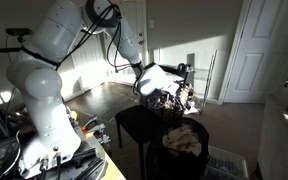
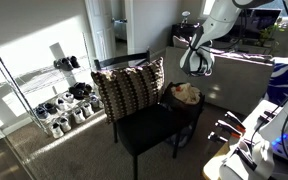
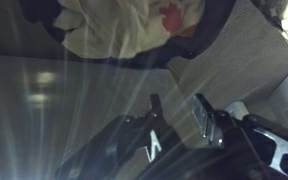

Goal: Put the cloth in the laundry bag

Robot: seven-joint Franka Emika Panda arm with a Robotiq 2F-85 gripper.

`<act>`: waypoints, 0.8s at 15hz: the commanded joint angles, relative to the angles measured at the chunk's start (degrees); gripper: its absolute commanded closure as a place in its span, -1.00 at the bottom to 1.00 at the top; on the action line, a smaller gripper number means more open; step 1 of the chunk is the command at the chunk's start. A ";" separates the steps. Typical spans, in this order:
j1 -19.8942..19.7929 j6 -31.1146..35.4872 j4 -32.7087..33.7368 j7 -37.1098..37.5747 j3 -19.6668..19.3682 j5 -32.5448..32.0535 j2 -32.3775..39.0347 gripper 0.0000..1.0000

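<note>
only an exterior view shows the shoe rack [image 2: 64, 95]. in the wrist view the cloth [image 3: 124, 25] lies in the laundry bag [image 3: 212, 28], apart from the pincer [image 3: 179, 118], whose fingers are parted and empty.

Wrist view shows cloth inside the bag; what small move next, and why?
Probably lift the gripper straight up and away: its jaws look open and empty, and the cloth already lies inside the laundry bag.
</note>
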 commanded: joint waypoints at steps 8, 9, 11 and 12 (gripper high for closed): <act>-16.60 0.70 2.97 -0.65 25.68 -15.31 -2.46 -1.00; -19.92 1.34 0.85 0.10 30.13 -19.21 -3.19 -1.00; -14.88 -0.11 4.46 0.15 25.12 -14.84 -0.96 -1.00; -14.54 -0.11 4.56 0.11 24.59 -14.74 -0.92 -1.00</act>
